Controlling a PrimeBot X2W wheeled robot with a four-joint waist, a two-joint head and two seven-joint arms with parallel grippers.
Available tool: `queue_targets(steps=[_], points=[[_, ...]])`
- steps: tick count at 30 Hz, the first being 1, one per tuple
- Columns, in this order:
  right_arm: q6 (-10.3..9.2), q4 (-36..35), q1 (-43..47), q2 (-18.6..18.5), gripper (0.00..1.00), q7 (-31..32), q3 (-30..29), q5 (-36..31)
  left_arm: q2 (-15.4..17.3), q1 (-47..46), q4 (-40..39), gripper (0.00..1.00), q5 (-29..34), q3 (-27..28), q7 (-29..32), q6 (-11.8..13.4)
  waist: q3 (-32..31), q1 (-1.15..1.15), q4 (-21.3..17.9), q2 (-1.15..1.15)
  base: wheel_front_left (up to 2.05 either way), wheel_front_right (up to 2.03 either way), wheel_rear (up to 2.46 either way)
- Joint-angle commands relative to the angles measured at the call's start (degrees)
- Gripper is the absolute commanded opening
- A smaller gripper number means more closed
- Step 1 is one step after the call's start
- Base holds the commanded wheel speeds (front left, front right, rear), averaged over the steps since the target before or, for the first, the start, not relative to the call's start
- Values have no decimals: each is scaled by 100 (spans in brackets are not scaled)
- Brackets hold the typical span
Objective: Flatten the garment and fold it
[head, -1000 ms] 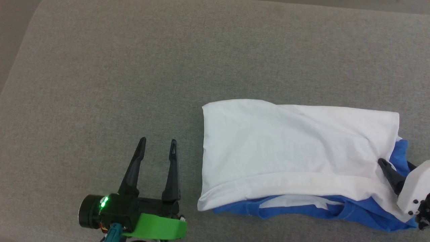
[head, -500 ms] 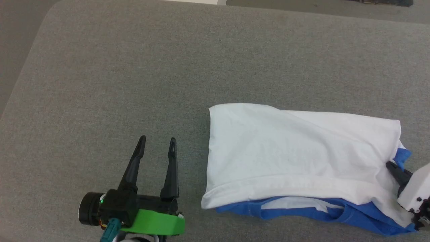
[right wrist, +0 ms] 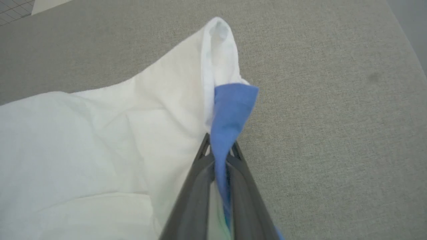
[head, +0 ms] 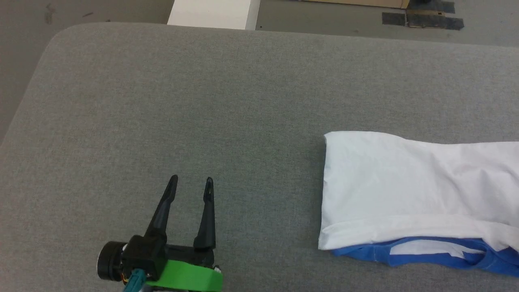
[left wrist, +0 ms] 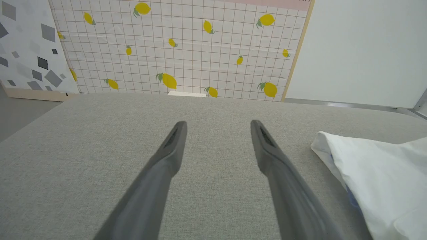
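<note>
In right wrist view, right tool (right wrist: 220,144) clamps garment (right wrist: 100,140); head view, left tool (head: 191,180) spread.

the light is bright, even and soft, with no clear direction. shadows barely show: just a thin dark line under the edge of the garment (head: 405,182) on the grey padded surface (head: 202,101). there's no glare, though the shirt's white runs close to blown-out, its creases only pale grey shading. in the wrist views the fingers (left wrist: 166,160) of my left gripper (left wrist: 218,122) go soft near the lens, and my right gripper (right wrist: 220,141) blurs toward the bottom edge. the head view is sharp.
</note>
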Motion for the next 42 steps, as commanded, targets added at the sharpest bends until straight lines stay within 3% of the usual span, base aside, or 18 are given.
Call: queue_targets(steps=[1,8,9,15,29,42], points=[[-9,-184,-125,25,0,177,202,84,-61,86,41,100,3,6,-23,-48,-63,0,-38,0,0,0,0],[-9,-1093,-83,444,0,1099,1253,350,-152,99,186,100,-52,4,-23,-181,-210,0,-26,0,0,0,0],[-9,-1222,-189,601,0,1341,1689,419,-178,101,234,100,-61,25,-23,-233,-241,0,-7,0,0,0,0],[-9,-1119,-425,855,0,1533,2389,440,-215,91,315,100,-59,41,-23,-366,-225,0,107,0,0,0,0],[-9,131,-1217,1041,0,758,3404,-48,-321,-54,465,100,-24,-3,-23,-506,-9,0,298,0,0,0,0],[-9,1652,-1561,1164,1,281,3839,-665,-375,-274,621,100,-139,-135,-23,-527,78,0,490,0,0,0,0]])
